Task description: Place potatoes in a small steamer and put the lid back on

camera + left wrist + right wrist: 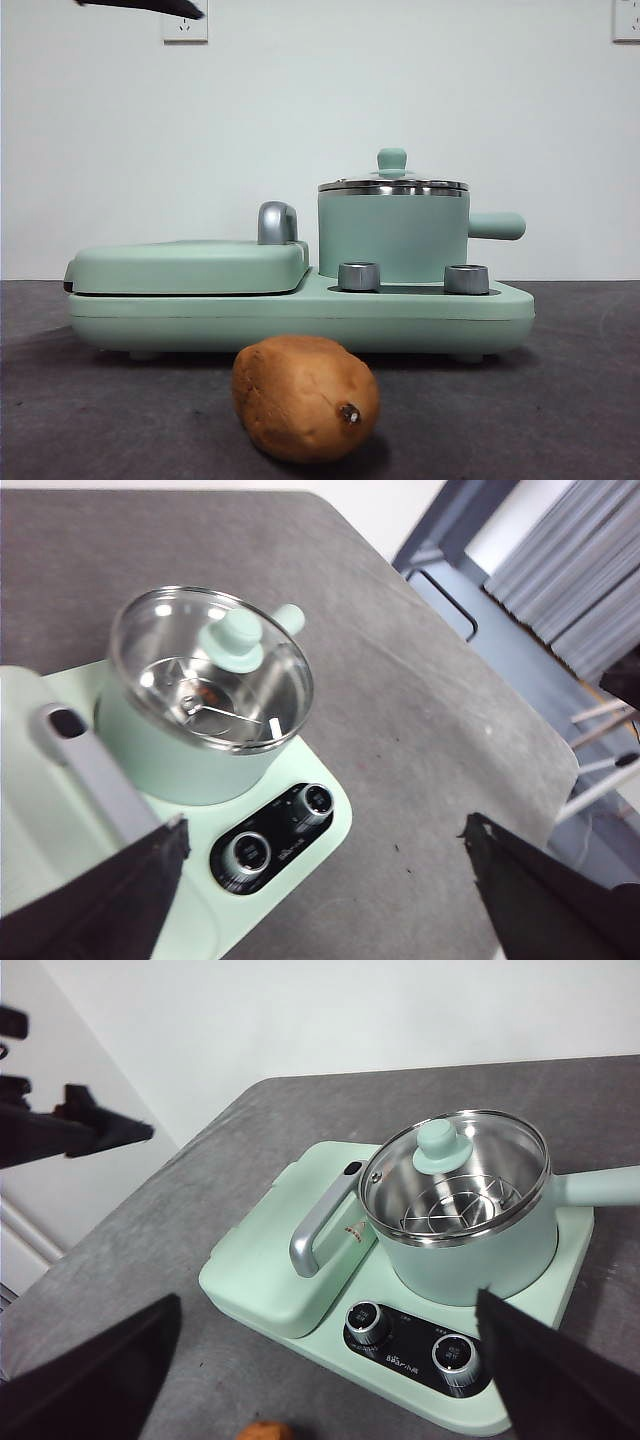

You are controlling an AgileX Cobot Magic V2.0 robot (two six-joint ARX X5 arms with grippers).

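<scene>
- The orange-brown oval potato [305, 397] is lying on the dark grey table [570, 400].
- The steel-rimmed glass lid [455, 1175] is sitting on the mint-green cylindrical steamer [393, 235].
- My left gripper [320, 880] and right gripper [330, 1370] are hovering, jaws spread, holding nothing.

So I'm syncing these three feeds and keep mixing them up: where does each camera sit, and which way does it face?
Front view: low at table height, looking level past the potato at the small steamer; only a black arm tip at the top.
Left wrist view: above, looking down on the lid; the open left gripper frames it.
Right wrist view: high, angled down at the griddle plate; the open right gripper shows.
Shared: both wrist views show the two dials.
</scene>
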